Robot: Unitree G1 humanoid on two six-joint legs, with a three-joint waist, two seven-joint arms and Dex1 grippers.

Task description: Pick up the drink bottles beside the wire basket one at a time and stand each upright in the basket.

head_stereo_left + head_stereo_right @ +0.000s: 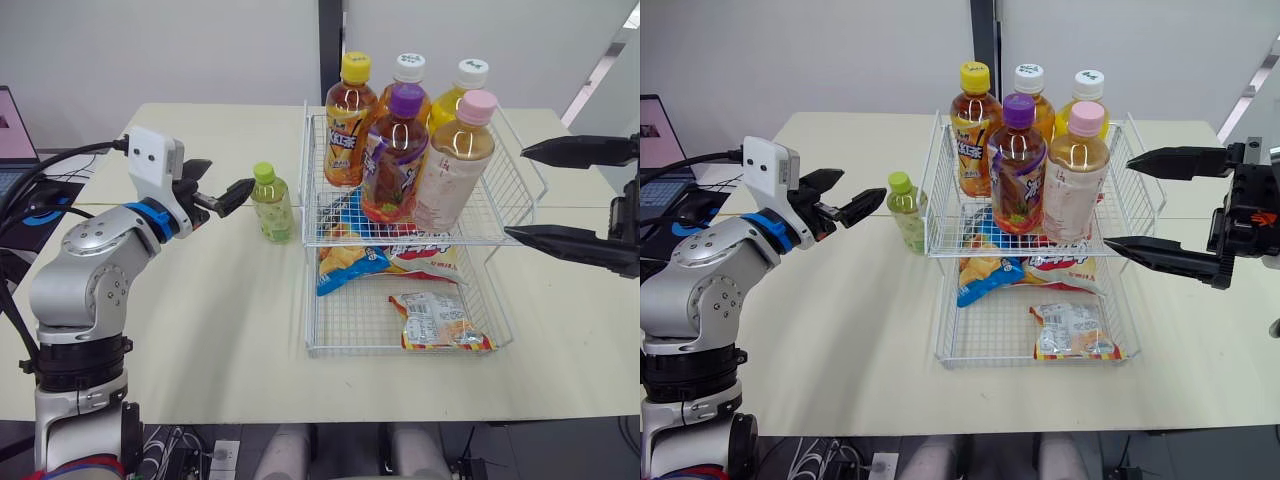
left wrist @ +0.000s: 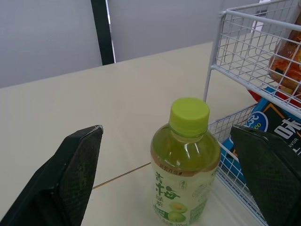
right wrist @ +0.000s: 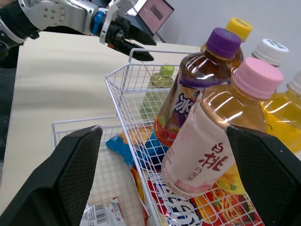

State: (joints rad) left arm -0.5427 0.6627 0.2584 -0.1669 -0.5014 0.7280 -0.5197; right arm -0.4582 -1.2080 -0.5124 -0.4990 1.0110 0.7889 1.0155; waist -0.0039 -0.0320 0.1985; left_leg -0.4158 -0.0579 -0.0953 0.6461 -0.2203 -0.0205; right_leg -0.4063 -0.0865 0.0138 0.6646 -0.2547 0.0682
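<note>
The green bottle, centre-left in the head view, stands on the table just beside the basket, the only one seen outside it. The left gripper points at it, spread wide and empty, probably lining up to straddle it. At the right edge, the right gripper also gapes empty, seemingly waiting. The rear bottles are half hidden by the front ones.

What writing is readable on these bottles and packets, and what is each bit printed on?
"白桃" on the pink-capped bottle.
"梅" on the green bottle; the smaller print around it is too small to read.
"冰" on the purple-capped bottle; the rest of its label is blurred.
"味" on the blue bag.
All other labels are too small or blurred.
</note>
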